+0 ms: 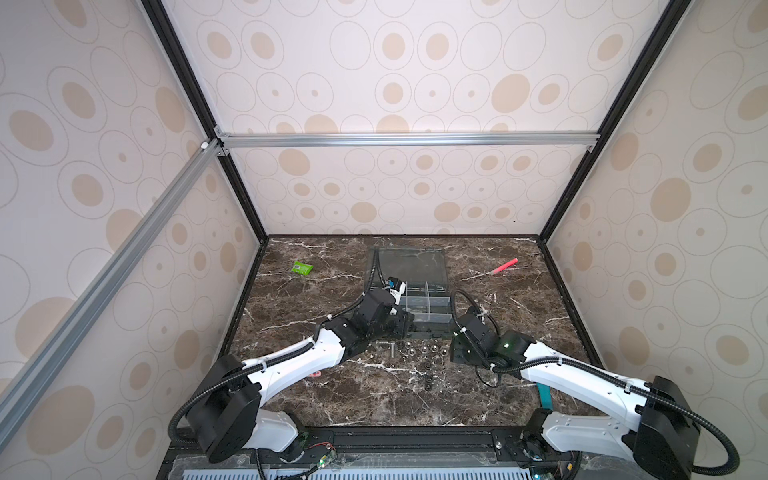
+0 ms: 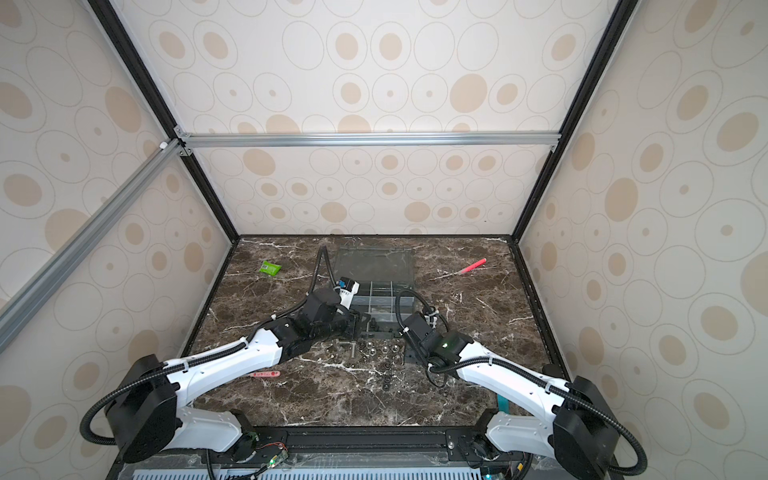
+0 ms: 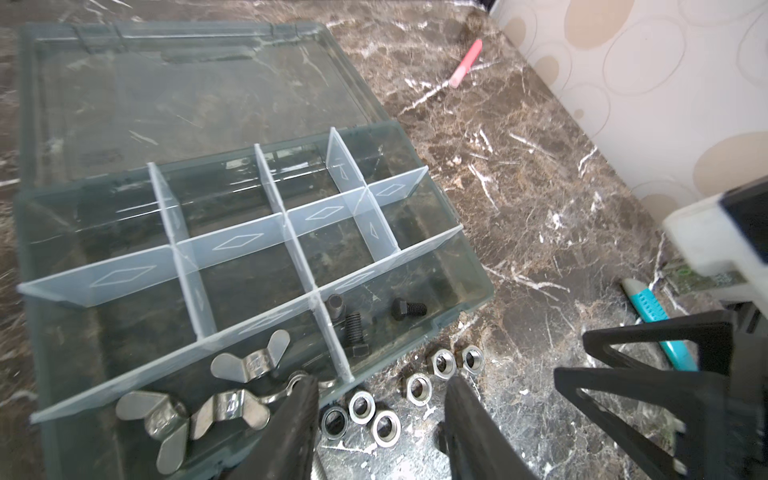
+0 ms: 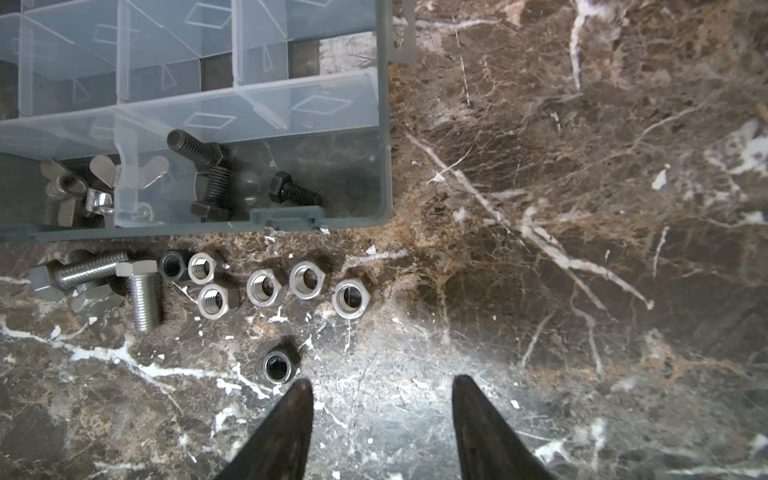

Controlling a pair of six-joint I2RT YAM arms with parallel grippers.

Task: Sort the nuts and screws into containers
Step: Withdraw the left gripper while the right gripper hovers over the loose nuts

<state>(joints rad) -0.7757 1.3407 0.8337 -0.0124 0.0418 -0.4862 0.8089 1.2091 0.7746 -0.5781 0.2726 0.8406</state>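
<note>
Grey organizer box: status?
Left gripper, right gripper open. Black bolts, silver wing nuts in grey organizer box. Silver hex nuts, silver bolts loose outside. Nothing blocking.

Both arms (image 1: 299, 365) have white shells, black joints and ribbed black cables (image 1: 286, 352). The right gripper (image 4: 382, 384) has 2 tapered black fingers (image 4: 286, 432).

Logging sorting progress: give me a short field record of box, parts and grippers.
Organizer box: lid open, lying flat behind
Sorted: wing nuts and black screws in adjacent front cells
Loose on table: silver screws, silver hex nuts, black nuts
Left gripper: open, empty, at the box's front edge
Right gripper: open, empty, over bare table
</note>
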